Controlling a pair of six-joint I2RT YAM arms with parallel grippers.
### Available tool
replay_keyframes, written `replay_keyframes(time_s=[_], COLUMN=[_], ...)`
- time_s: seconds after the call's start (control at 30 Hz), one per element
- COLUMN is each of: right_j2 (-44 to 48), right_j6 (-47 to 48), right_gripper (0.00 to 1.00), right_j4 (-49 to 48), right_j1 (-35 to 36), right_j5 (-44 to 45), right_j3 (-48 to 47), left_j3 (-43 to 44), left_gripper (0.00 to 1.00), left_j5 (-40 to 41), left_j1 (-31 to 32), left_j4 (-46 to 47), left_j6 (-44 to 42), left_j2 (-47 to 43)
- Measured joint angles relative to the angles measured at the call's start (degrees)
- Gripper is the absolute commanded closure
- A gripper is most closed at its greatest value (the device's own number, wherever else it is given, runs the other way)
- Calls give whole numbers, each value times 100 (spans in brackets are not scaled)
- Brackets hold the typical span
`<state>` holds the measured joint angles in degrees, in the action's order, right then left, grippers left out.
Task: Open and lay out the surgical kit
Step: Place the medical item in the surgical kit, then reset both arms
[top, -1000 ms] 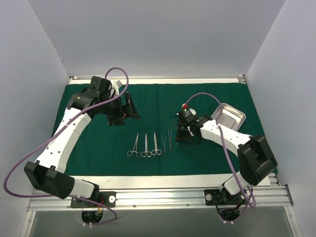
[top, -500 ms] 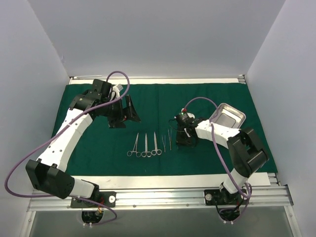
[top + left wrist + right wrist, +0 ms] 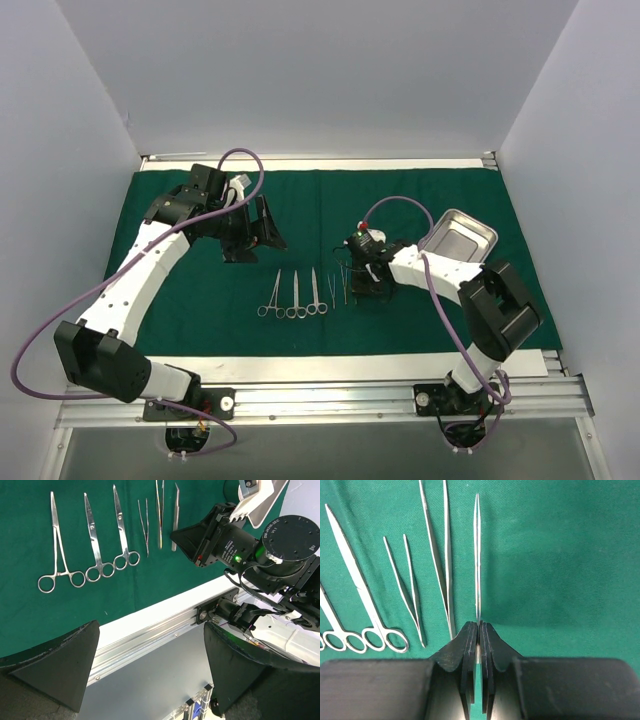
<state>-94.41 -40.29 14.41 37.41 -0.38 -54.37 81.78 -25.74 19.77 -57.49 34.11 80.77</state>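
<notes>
From above, the dark green drape (image 3: pixel 200 300) lies spread flat over most of the tabletop (image 3: pixel 330 368), reaching from the left edge to the right edge. The steel tray (image 3: pixel 457 240) sits on the drape near the right edge, toward the far side. Three ring-handled instruments (image 3: pixel 293 298) lie side by side in the middle of the drape, rings toward the near edge. Just to their right is a short row of tweezers (image 3: pixel 340 285). The right pincer (image 3: pixel 358 283) is down at the right end of that row. The left pincer (image 3: pixel 262 225) is raised over the far-left part of the drape, its jaws spread.

The left wrist camera shows the left pincer's two dark fingers (image 3: pixel 55 665) wide apart and holding nothing. Past them are the aluminium rail (image 3: pixel 165 630) at the tabletop's near edge, the three ringed tools and the tweezers on the green cloth. The right arm's black wrist is beside the tweezers.

In the right wrist camera, the right pincer is clenched on the near end of the narrow tweezers (image 3: pixel 477 555), which point straight away from it. They seem to rest on the drape, though contact is hard to judge. Two other tweezers (image 3: pixel 440 555) lie just to their left, apart from them.
</notes>
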Motion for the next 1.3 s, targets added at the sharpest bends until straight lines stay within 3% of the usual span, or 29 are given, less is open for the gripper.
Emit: replay_keyframes(time_s=[0.23, 0.6, 0.8, 0.87, 1.3], right_j2=[-2, -203, -203, -203, 195], right_j6=[-7, -2, -2, -15, 76], right_gripper=[100, 89, 76, 68, 48], right_j4=[-7, -138, -192, -214, 490], right_j1=[13, 13, 13, 13, 24], right_j5=[-2, -70, -153, -168, 240], right_j3=[0, 68, 70, 70, -365], left_j3=[-11, -11, -11, -11, -205], left_gripper=[6, 6, 6, 6, 6], left_j5=[-52, -116, -144, -153, -157], left_j1=[0, -2, -13, -13, -20], left_j4=[50, 76, 76, 76, 125], left_j6=[2, 2, 4, 7, 20], left_j2=[0, 2, 0, 0, -7])
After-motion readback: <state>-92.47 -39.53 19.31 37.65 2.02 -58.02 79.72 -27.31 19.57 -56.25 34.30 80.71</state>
